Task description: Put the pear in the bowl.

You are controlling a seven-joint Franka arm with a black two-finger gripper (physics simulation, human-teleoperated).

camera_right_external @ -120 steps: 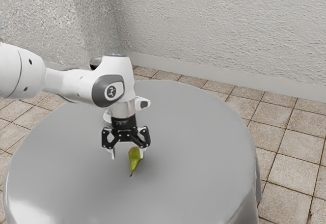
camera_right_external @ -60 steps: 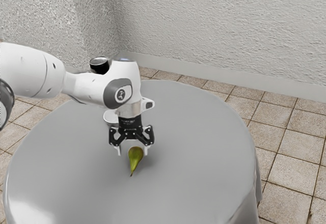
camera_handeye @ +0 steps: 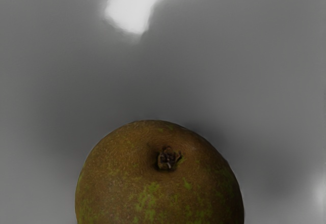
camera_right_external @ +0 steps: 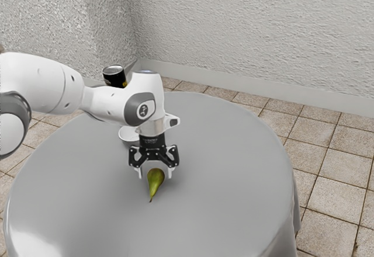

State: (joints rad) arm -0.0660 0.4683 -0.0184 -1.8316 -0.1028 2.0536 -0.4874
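In the exterior view the gripper [camera_right_external: 155, 174] stands open low over the table, its two fingers spread on either side of the pear's thick end. The green pear [camera_right_external: 155, 178] lies on the table with its stem pointing toward the exterior view's bottom. Behind the hand a pale bowl [camera_right_external: 127, 135] is partly hidden by the arm. The wrist view has the brown-green pear [camera_handeye: 160, 188] large and close under the hand, its blossom end facing the camera.
A round table with a grey cover [camera_right_external: 234, 175] carries everything. Past the arm stands a black can [camera_right_external: 114, 76] with a silver top, near the table's far left side in the exterior view.
My hand has moved toward the exterior view's right and slightly down, so that its fingers now straddle the pear. More of the bowl and the can shows. The pear has hardly moved.
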